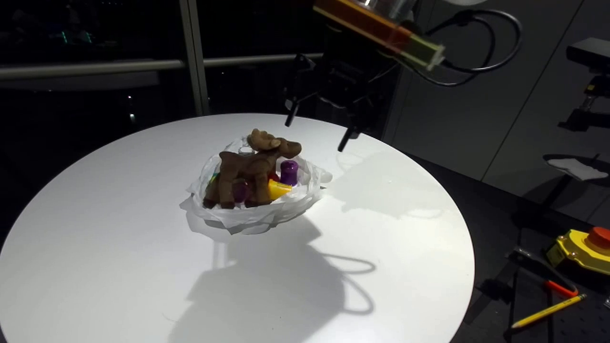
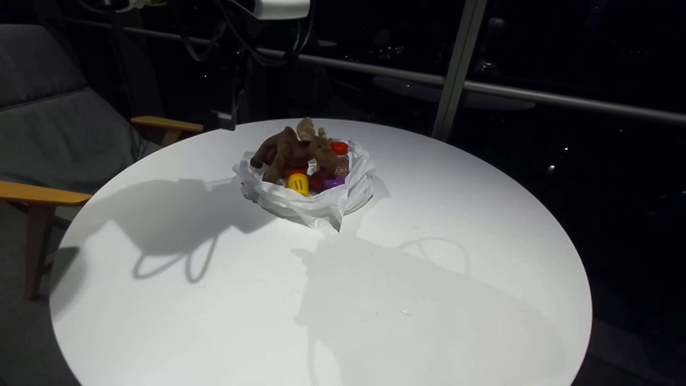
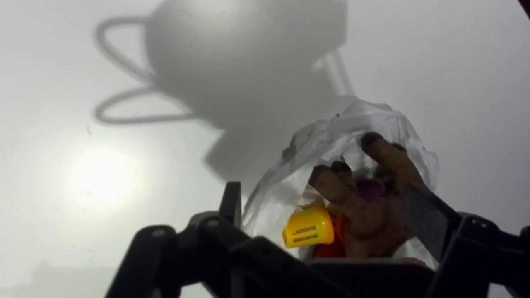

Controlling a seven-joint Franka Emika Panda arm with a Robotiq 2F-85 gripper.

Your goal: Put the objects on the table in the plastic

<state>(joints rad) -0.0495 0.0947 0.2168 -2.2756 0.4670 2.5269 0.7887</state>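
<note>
The gripper hangs in the air, higher than the table, its jaws spread well apart and holding nothing. From an exterior view I can make out both fingers pointing downward, clear of everything, with cables looping off the arm above.

The bag rests on the white top, lower than the gripper and off to one side of it in both exterior views, the two apart. The wrist view looks down on the bag between the fingers, and there one finger hides part of the moose.

The moose sprawls over the other things in the bag, head and antlers above the crumpled rim. A yellow cup lies tipped just beside its legs, and a purple pot stands upright near its muzzle. An exterior view also gives me a red-capped jar, upright beside the moose's head. The wrist view brings out dark print on the yellow cup and, beside it, a red thing too covered to name.

Past the table, an exterior view has a grey chair with wooden arms. A pencil and a red-buttoned yellow box show in an exterior view.
</note>
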